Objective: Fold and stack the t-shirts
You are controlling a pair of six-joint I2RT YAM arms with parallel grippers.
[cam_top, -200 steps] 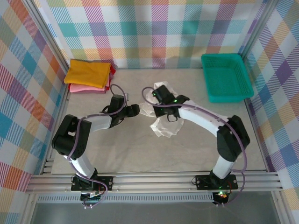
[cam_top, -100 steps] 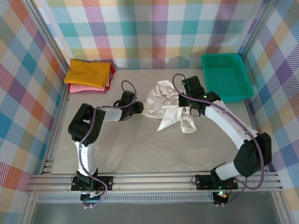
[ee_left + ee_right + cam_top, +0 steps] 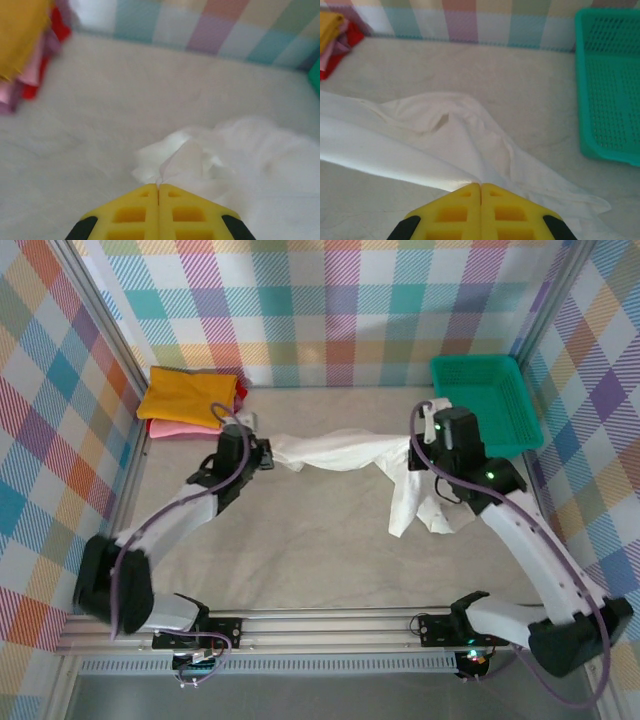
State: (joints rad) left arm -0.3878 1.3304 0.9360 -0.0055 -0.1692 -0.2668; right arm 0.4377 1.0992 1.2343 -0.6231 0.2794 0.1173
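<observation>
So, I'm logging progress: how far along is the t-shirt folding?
Done: a folded stack of yellow, pink and red shirts sits at the back left. In hand: the white t-shirt stretches between the left hand and right hand, both shut on it. Left: lay it flat, fold it, stack it.

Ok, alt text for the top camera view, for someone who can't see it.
Two robot arms hold a white t-shirt stretched between the left claw and right claw. A folded stack, yellow on top, sits far left; a green basket far right.
</observation>
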